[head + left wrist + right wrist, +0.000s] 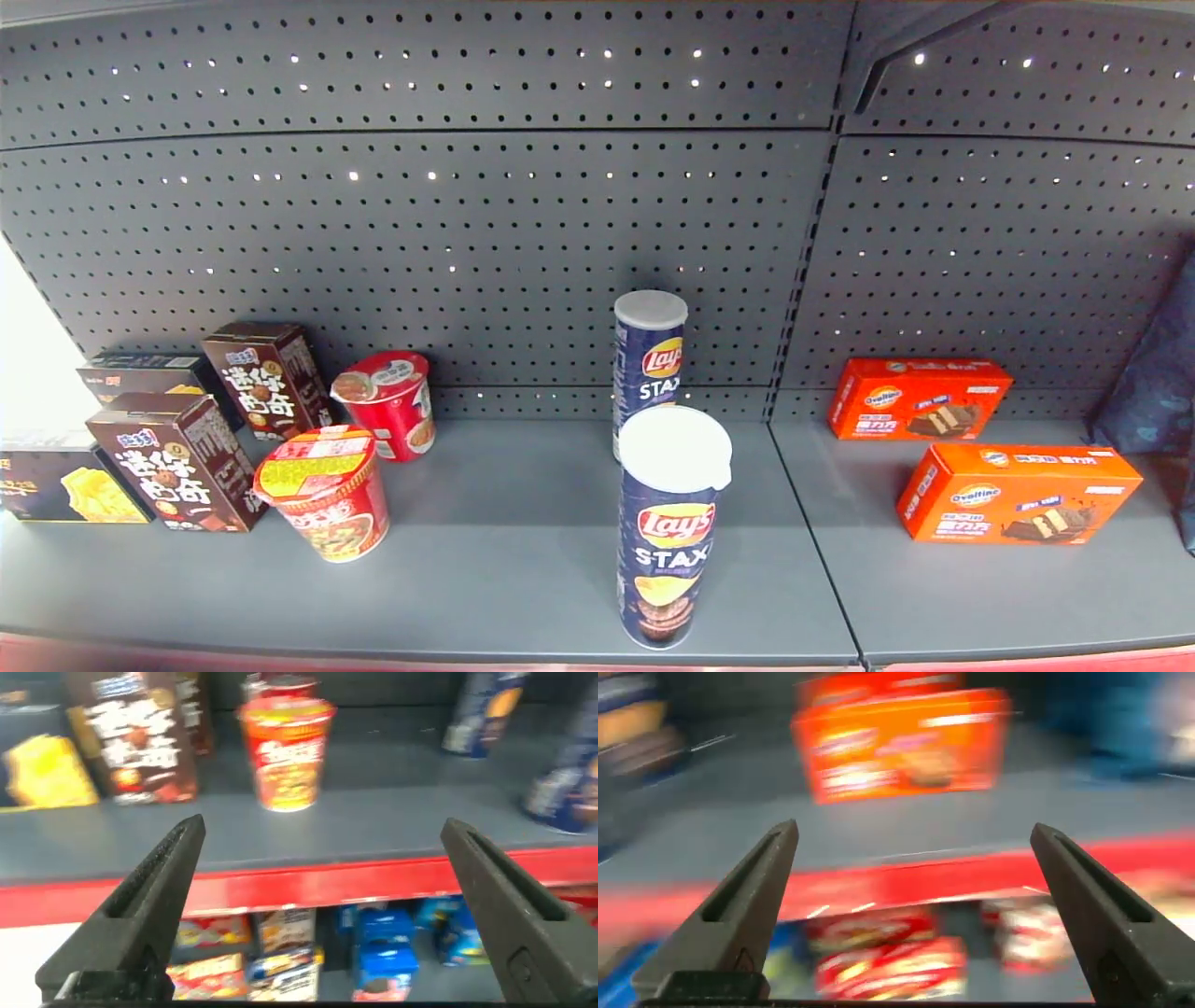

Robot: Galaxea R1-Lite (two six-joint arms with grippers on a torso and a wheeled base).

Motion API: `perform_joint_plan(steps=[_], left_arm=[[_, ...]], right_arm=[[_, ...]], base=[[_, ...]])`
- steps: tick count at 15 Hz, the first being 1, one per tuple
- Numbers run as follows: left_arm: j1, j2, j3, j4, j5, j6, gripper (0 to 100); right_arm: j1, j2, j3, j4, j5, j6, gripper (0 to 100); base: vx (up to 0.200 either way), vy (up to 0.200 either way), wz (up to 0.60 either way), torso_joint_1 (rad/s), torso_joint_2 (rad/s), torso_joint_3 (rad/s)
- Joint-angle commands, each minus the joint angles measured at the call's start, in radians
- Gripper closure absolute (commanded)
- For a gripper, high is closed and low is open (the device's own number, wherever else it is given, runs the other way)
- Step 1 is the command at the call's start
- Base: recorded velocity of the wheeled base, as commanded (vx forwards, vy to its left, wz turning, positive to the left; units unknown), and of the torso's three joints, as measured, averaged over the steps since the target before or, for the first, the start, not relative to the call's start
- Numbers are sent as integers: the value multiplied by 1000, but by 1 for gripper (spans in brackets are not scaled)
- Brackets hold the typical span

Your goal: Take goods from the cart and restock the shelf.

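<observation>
The grey shelf (523,551) holds two tall blue chip cans in the middle, one at the front (667,527) and one behind it (648,359). Two red noodle cups (324,493) (390,401) stand to their left, beside dark brown snack boxes (177,457). Two orange boxes (1016,493) (918,397) lie on the right section. My left gripper (322,849) is open and holds nothing, in front of the shelf's red edge (280,891), facing a noodle cup (285,751). My right gripper (915,849) is open too, in front of the orange boxes (901,742).
A perforated grey back panel (467,233) rises behind the goods. A lower shelf below the red edge carries packaged goods (383,952) (878,957). A dark blue bag (1153,373) sits at the far right. Open shelf floor lies between the cups and the cans.
</observation>
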Motion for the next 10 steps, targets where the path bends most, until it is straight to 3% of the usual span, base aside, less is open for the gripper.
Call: perform_joint_plan(steps=[1,3,4,5,6,7,8,10], left_arm=[[0,-2,0,-3,20,2,0],[0,-2,0,-18,18,-1,0],[0,-2,0,-21,17,-5,0],[0,-2,0,-14,-13,-1,0],[0,-2,0,-1,-109,23,0],[0,-2,0,2,-168,45,0],[0,-2,-2,0,-211,43,0],[0,-2,0,-3,-217,32,0]], right_arm=[[0,2,8,-5,29,-29,0],[0,2,26,-38,187,-42,0],[0,2,26,-30,176,-41,0],[0,2,26,27,167,-52,0],[0,2,23,30,169,-65,0],[0,2,24,27,169,-65,0],[0,2,24,25,169,-65,0],[0,2,26,24,169,-65,0]], base=[[0,0,0,0,0,0],[0,0,0,0,0,0],[0,0,0,0,0,0],[0,0,0,0,0,0],[0,0,0,0,0,0],[0,0,0,0,0,0],[0,0,0,0,0,0],[0,0,0,0,0,0]])
